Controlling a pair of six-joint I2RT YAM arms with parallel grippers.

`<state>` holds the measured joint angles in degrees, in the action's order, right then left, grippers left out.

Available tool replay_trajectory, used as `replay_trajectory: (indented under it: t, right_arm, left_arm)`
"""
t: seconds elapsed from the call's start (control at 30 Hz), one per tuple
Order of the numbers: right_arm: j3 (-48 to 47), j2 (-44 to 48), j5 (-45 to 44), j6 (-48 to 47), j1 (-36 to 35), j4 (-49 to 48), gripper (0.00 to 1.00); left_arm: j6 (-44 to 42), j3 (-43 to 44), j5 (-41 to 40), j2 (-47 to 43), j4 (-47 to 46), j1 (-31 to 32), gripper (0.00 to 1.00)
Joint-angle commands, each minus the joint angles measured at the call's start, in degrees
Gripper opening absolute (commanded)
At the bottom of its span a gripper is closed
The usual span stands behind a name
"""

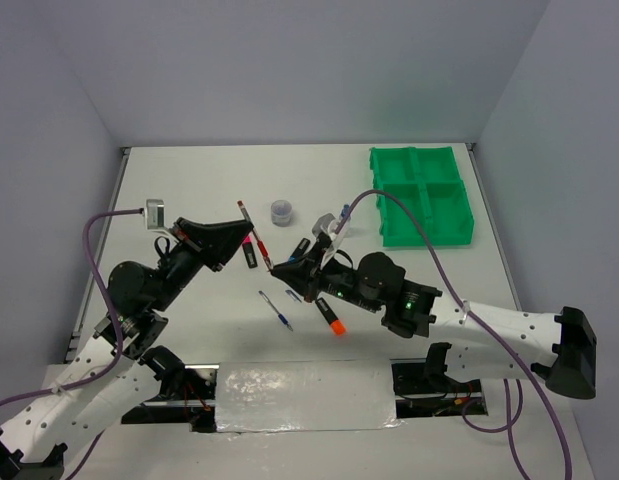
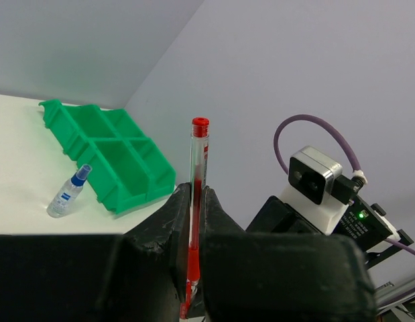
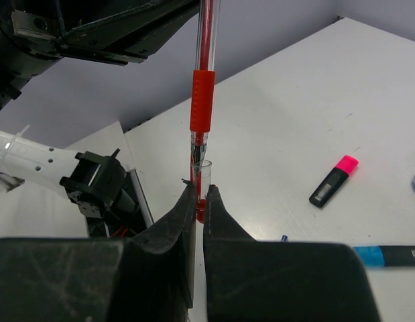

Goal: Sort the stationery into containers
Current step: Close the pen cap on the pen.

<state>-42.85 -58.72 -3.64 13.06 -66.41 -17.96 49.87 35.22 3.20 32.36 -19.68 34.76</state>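
Note:
My left gripper (image 1: 245,233) (image 2: 192,191) is shut on the thin red pen (image 1: 245,211) (image 2: 197,151), held above the table. My right gripper (image 1: 278,268) (image 3: 199,192) is shut on a clear pen cap with a red end (image 3: 204,176). The red pen (image 3: 202,100) points tip-first at the cap's mouth. The green four-compartment tray (image 1: 419,183) (image 2: 106,151) stands at the far right. On the table lie a pink highlighter (image 1: 251,256) (image 3: 334,181), an orange highlighter (image 1: 331,314), a blue highlighter (image 3: 388,255), a blue pen (image 1: 276,311), the round tub (image 1: 281,211) and the blue-capped bottle (image 2: 68,194).
A shiny sheet (image 1: 304,398) covers the near table edge between the arm bases. Purple cables loop from both wrists. The right wrist's camera (image 2: 316,176) sits close to my left gripper. Grey walls close in the table on three sides.

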Motion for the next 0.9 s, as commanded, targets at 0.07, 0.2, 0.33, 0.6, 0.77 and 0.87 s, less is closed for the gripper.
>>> replay_trajectory:
  t: [0.07, 0.2, 0.33, 0.6, 0.77, 0.87]
  right_arm:
    - [-4.5, -0.4, 0.7, -1.8, 0.6, -1.0, 0.00]
    - [-5.8, -0.7, 1.1, -2.4, 0.8, -0.4, 0.00]
    - [-6.5, -1.1, 1.5, -2.9, 0.9, 0.0, 0.00]
    - [-6.6, -0.7, 1.5, -4.8, 1.3, -1.9, 0.00]
    - [-8.6, -0.8, 2.3, -5.4, 2.0, -1.8, 0.00]
    - [-9.8, -1.3, 3.2, -5.0, 2.9, -2.0, 0.00]
  left_arm:
    - [0.2, -1.0, 1.2, -0.8, -2.9, 0.3, 0.00]
    - [0.2, -1.6, 1.5, -0.7, -3.1, 0.3, 0.00]
    - [0.1, -1.7, 1.7, -0.5, -2.9, 0.3, 0.00]
    - [0.9, -2.6, 3.2, 0.3, -3.3, 0.3, 0.00]
    - [0.6, -3.1, 4.2, 0.6, -2.6, 0.3, 0.00]
    - [0.8, -4.5, 4.8, 0.7, -3.4, 0.4, 0.00]
